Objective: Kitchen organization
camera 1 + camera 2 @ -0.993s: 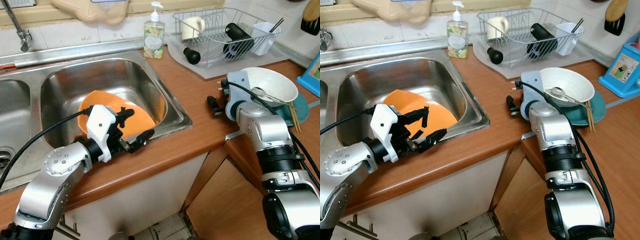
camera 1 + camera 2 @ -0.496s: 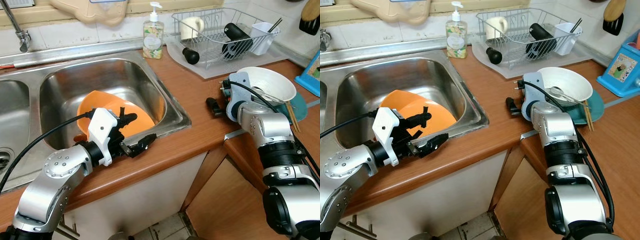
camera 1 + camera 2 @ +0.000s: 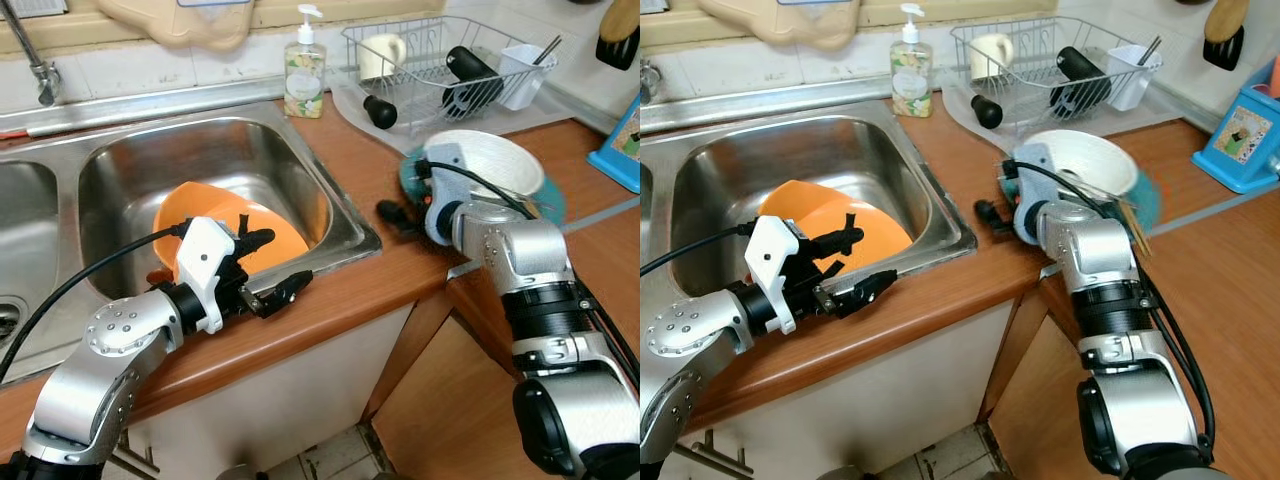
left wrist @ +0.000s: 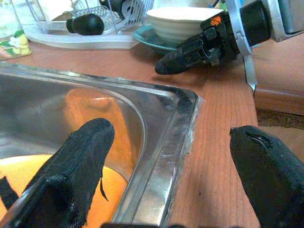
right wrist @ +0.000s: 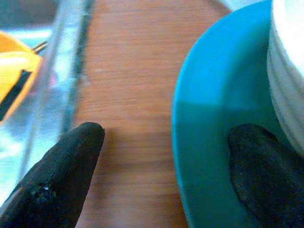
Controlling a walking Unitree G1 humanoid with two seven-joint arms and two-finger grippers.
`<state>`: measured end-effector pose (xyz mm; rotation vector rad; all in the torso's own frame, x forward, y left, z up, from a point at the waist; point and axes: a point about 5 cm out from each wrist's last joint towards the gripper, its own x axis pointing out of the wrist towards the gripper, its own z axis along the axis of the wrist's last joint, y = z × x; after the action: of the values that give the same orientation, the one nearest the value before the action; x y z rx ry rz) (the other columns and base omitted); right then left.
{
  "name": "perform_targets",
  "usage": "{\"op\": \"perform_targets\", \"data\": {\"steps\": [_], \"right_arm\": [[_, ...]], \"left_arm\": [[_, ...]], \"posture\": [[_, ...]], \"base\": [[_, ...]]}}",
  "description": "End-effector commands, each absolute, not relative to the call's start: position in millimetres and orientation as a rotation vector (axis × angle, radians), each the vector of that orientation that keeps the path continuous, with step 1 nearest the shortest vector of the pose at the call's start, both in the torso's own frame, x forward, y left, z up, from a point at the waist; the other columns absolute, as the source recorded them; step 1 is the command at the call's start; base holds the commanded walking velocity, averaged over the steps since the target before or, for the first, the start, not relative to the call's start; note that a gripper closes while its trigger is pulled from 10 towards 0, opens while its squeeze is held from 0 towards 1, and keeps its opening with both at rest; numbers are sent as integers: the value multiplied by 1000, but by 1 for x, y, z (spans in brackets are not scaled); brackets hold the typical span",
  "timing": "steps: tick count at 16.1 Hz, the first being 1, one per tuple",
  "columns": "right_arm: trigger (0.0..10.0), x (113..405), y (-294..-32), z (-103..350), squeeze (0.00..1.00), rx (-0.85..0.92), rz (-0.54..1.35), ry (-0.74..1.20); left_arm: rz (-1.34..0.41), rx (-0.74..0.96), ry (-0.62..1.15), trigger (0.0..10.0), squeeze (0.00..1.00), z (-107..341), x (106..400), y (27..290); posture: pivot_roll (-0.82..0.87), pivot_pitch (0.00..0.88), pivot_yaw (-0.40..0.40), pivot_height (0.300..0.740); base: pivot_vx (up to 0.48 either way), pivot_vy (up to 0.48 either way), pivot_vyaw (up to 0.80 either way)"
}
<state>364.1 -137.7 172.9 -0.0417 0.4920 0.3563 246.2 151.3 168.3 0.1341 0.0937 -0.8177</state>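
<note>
Lower left of frame: left hand (image 3: 268, 268) spread, holding nothing, straddling the steel sink rim (image 3: 345, 225) over the orange plastic plate (image 3: 200, 214) leaning in the basin. Centre right: right hand (image 5: 166, 161) spread, one finger on the wooden tabletop (image 5: 133, 71), the other over the glossy teal plate (image 5: 213, 137) under the white ceramic bowl (image 3: 490, 160). Right arm nearer. Upper right: wire dish rack (image 3: 440, 60).

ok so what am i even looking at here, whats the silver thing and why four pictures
It is a humanoid robot with two silver arms at a kitchen counter. Two pictures come from its head camera; two from cameras on its wrists. The left gripper hovers open over the front edge of the sink, where an orange plate lies. The right gripper is open beside a teal plate carrying a white bowl, one finger over the plate's rim. A soap bottle and dish rack stand behind. Nothing is held.
</note>
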Motion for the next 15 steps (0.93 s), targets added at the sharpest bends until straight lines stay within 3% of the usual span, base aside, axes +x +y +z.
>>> {"op": "perform_targets", "data": {"steps": [1,7,15], "right_arm": [[10000,360,-131,173,0,-33,403,500],[10000,343,-93,177,0,-47,596,517],[10000,326,-73,191,0,-31,760,465]], "left_arm": [[-828,151,83,10000,0,173,246,151],[-827,161,81,10000,0,175,246,153],[-827,172,75,10000,0,177,247,154]], "posture": [[-102,0,1,740],[-102,0,1,740],[-98,0,5,740]], "base": [[0,0,0],[0,0,0],[0,0,0]]}}
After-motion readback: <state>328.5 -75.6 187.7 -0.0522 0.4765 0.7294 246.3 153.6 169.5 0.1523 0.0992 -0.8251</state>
